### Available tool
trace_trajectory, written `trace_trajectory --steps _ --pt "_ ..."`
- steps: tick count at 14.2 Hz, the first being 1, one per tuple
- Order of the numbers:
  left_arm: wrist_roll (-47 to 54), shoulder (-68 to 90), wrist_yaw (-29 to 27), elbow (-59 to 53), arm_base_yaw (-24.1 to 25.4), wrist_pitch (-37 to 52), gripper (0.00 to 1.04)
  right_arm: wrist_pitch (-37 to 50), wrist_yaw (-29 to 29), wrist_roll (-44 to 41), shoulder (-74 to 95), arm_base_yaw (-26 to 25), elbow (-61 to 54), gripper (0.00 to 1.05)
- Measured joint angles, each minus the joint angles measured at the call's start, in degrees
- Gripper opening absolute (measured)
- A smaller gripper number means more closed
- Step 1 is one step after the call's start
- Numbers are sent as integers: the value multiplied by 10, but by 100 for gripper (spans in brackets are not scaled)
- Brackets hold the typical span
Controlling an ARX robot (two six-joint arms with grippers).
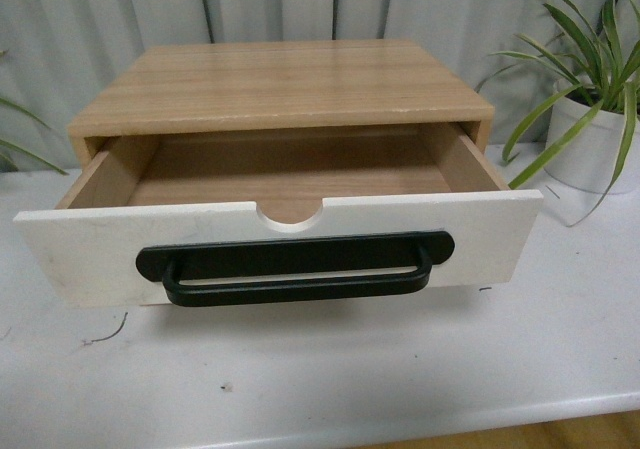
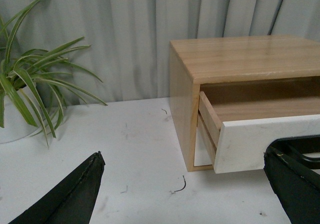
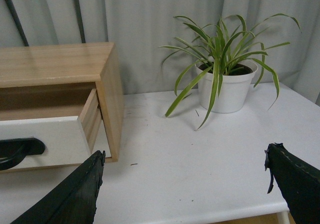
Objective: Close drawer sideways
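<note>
**A:** Starting at the left hand [image 2: 183, 156]: its fingers are standing wide apart and gripping nothing, with only bare tabletop [image 2: 130, 149] showing between them.

**B:** The right hand [image 3: 184, 151] is doing the same, spread open and empty. Neither hand is showing in the front view, so both are hanging back on the robot's side.

**A:** Moving outward, the drawer [image 1: 380, 217] is sitting pulled well out of its wooden case [image 1: 280, 84], with the white front facing the robot. The light wood inside is lying exposed.

**B:** Its long axis is running left to right across the robot's front, and the black bar handle [image 1: 295, 274] is running along it.

**A:** So the way shut is pointing straight away from the robot, back into the case.

**B:** Which arm is looking nearer?

**A:** I'm leaning left. In its wrist view the panel's left end [image 2: 245, 144] is looming close beside one finger. In the right wrist view, the panel's right end [image 3: 45, 134] is sitting further off to one side, with a potted plant [image 3: 225, 79] out beyond it.

**B:** Neither hand is touching the drawer.
</note>
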Motion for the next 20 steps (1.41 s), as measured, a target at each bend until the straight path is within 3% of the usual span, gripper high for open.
trace_trajectory --steps 13,14,15,16,18,20 --pt "0 0 0 0 0 0 98 0 0 0 0 0 0 98" --pt "-4 3 44 1 8 -12 98 -69 90 52 33 40 22 98" --pt "14 23 69 1 -17 8 98 -87 188 144 119 90 51 98" --pt "52 47 97 4 -44 19 98 -66 204 170 167 108 72 98" --pt "162 112 137 4 -75 36 98 -61 139 127 269 136 120 98" --pt "296 220 153 4 -119 109 98 -43 102 12 396 180 143 98"
